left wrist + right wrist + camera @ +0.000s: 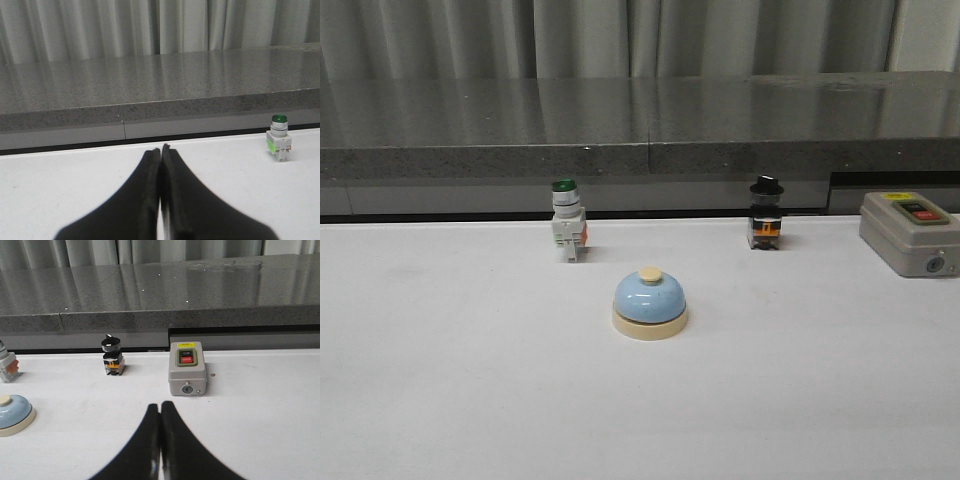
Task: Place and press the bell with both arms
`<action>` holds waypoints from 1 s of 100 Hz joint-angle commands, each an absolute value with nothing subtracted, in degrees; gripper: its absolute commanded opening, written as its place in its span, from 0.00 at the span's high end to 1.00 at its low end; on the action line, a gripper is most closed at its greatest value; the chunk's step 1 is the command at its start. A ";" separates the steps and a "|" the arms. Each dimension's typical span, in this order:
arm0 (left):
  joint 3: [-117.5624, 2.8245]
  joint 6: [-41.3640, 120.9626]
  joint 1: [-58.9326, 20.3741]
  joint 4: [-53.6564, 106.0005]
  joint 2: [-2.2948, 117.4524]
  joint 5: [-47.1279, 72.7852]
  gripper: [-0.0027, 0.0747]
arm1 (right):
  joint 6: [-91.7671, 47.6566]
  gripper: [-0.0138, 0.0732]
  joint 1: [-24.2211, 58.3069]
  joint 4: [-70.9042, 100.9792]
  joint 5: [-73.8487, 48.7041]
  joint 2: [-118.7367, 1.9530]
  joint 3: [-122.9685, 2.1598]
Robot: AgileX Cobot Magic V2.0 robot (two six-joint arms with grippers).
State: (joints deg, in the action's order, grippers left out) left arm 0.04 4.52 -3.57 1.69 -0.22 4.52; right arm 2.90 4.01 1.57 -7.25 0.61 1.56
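Note:
The light-blue bell [650,303] with a cream base and cream button stands upright on the white table near its middle. It also shows at the edge of the right wrist view [12,412]. Neither arm shows in the front view. My left gripper [160,148] is shut and empty, well above the table; the bell is out of its view. My right gripper [159,405] is shut and empty, with the bell off to its side and well apart from it.
A green-capped white push-button switch [567,220] and a black-knobbed switch [766,213] stand behind the bell. A grey box with red and black buttons [910,233] sits at the far right. A grey stone ledge [640,125] runs along the back.

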 commanded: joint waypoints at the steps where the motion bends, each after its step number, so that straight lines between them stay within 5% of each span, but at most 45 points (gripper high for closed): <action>1: 2.50 4.17 -3.57 1.47 -1.87 -0.76 0.99 | 2.76 0.91 3.70 1.54 -2.16 1.70 0.72; 100: 2.50 4.17 -3.57 1.47 -1.87 -0.76 0.99 | 2.76 0.91 3.70 1.54 2.51 1.70 0.72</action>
State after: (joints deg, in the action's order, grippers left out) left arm 0.04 4.52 -3.57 1.36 -0.22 4.42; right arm 2.90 4.01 1.57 -5.48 0.61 1.56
